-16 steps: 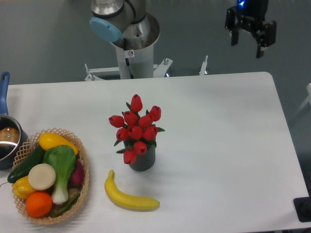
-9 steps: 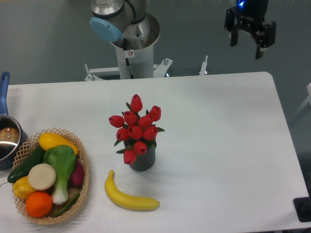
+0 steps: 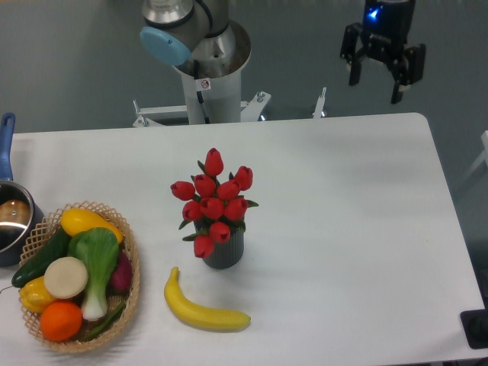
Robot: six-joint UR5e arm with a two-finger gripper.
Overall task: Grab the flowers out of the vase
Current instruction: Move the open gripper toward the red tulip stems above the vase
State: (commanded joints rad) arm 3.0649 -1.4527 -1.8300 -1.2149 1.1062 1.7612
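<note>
Flowers (image 3: 213,202) sit in vase (image 3: 223,250), well apart from the spread, empty tool (image 3: 375,80).

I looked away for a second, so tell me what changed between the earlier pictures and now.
Only the tool moved: it shifted a little to the left in the picture and turned slightly, jaws open, above the far right edge of the table. It took hold of nothing. The flowers remain in the vase, and the banana, basket and pot stayed put.
</note>
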